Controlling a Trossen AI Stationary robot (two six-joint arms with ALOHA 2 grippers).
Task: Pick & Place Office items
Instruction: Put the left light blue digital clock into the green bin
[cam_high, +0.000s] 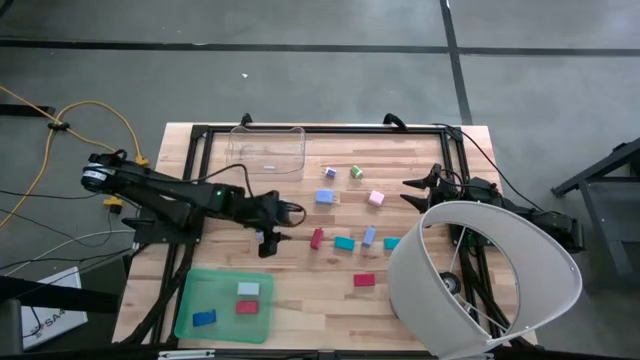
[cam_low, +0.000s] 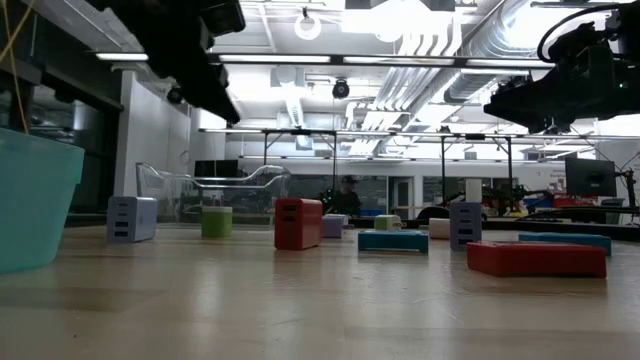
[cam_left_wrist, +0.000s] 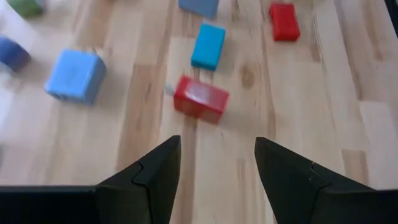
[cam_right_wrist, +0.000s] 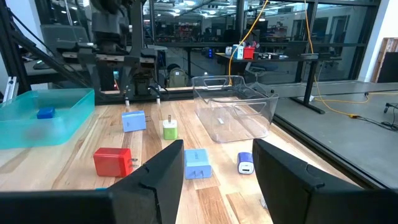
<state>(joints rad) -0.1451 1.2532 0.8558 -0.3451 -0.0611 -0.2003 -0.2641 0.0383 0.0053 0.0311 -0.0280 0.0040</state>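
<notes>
High view: the wooden table (cam_high: 300, 290) fills the middle, with a large white lamp shade (cam_high: 480, 275) over its right part. The flat green tray (cam_high: 222, 322) lies at the table's near left corner and holds three office items: a blue piece (cam_high: 204, 318), a red piece (cam_high: 247, 307) and a light blue piece (cam_high: 248, 289). The clear plastic bin (cam_high: 268, 150) stands at the far edge, with a small white item inside.

The left gripper (cam_high: 268, 241) hangs over the table centre-left, fingers parted with nothing between them; just beyond them lies a red block (cam_left_wrist: 200, 99), then a teal block (cam_left_wrist: 208, 46). The right gripper (cam_high: 418, 191) waits at the right edge, fingers apart and holding nothing.

The other items lie scattered between the grippers: a light blue block (cam_high: 324, 196), a pink one (cam_high: 376, 198), a green one (cam_high: 356, 172), a second red block (cam_high: 364, 281).

A label shows at the picture's lower left, too small to read.
</notes>
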